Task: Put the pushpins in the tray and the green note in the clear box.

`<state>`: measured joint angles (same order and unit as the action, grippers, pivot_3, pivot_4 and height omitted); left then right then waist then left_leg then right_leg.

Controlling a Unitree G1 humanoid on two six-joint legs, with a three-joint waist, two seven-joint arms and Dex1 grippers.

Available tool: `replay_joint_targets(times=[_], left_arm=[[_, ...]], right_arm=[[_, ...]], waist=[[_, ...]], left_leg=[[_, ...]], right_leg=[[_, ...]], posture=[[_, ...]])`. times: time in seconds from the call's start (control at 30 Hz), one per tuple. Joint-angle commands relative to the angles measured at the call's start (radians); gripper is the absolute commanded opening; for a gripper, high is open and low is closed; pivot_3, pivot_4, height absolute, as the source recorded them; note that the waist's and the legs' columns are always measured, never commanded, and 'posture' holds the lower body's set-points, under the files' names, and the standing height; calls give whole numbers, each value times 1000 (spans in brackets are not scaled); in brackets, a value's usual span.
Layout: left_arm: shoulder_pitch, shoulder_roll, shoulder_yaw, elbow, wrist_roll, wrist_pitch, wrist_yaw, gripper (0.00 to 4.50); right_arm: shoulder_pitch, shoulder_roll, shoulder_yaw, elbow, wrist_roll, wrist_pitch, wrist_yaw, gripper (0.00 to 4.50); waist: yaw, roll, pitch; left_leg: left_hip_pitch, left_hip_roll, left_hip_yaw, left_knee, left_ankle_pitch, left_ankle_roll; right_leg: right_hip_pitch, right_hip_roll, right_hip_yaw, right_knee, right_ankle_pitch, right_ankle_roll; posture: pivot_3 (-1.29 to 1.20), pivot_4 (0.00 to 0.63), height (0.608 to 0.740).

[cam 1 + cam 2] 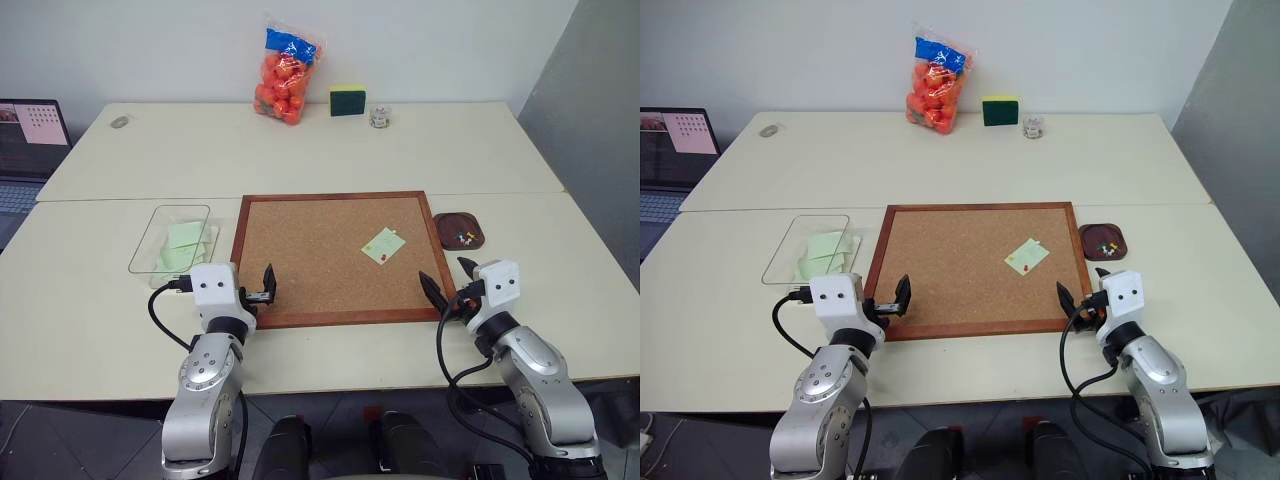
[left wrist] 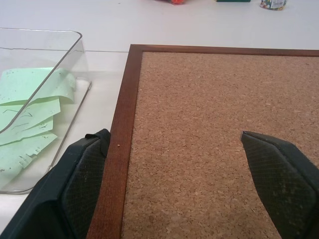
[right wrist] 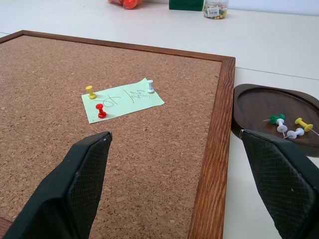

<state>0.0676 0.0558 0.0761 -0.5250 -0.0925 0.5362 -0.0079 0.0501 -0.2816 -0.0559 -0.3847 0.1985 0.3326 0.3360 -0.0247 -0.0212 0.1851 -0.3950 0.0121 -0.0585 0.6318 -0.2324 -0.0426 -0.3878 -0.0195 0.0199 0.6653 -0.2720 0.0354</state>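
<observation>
Both sets of fingers spread wide, nothing pinched. My left gripper (image 1: 255, 290) hangs over the near-left corner of the cork board (image 1: 320, 250); right gripper (image 1: 449, 282) sits over the near-right frame edge, w/ the tray (image 3: 259, 107) just beyond the board's right side.

Green note (image 3: 122, 101) lies on the board's right half, pinned by 3 pushpins: yellow (image 3: 90, 91), red (image 3: 100, 110), white (image 3: 150, 86). Tray already holds 4 pins, by my count: 1 green, 1 yellow, 2 white. Clear box (image 1: 160, 225) sits just left of the board w/ several green notes inside; can't get an exact count.

Step in hand, I judge: unpinning this last note. Next I'd take the right gripper fwd to the nearest pin, pinch the head, pull straight up. Tiny heads, so alignment is critical.
</observation>
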Motion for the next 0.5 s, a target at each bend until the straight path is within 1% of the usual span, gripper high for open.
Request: replay_joint_targets(times=[0.03, 0.5], left_arm=[[-4, 8, -2, -46, 8, -15, 4, 4446], [-6, 0, 4, -49, 5, -18, 12, 4446]], right_arm=[[-13, 2, -5, -21, -1, -22, -6, 4345], [-21, 2, 1, -24, 2, -15, -11, 4345]], waist=[[0, 0, 0], [0, 0, 0]], left_leg=[[0, 0, 0, 0, 0, 0], [0, 0, 0, 0, 0, 0]], right_leg=[[0, 0, 0, 0, 0, 0], [0, 0, 0, 0, 0, 0]], posture=[[0, 150, 740], [0, 150, 740]])
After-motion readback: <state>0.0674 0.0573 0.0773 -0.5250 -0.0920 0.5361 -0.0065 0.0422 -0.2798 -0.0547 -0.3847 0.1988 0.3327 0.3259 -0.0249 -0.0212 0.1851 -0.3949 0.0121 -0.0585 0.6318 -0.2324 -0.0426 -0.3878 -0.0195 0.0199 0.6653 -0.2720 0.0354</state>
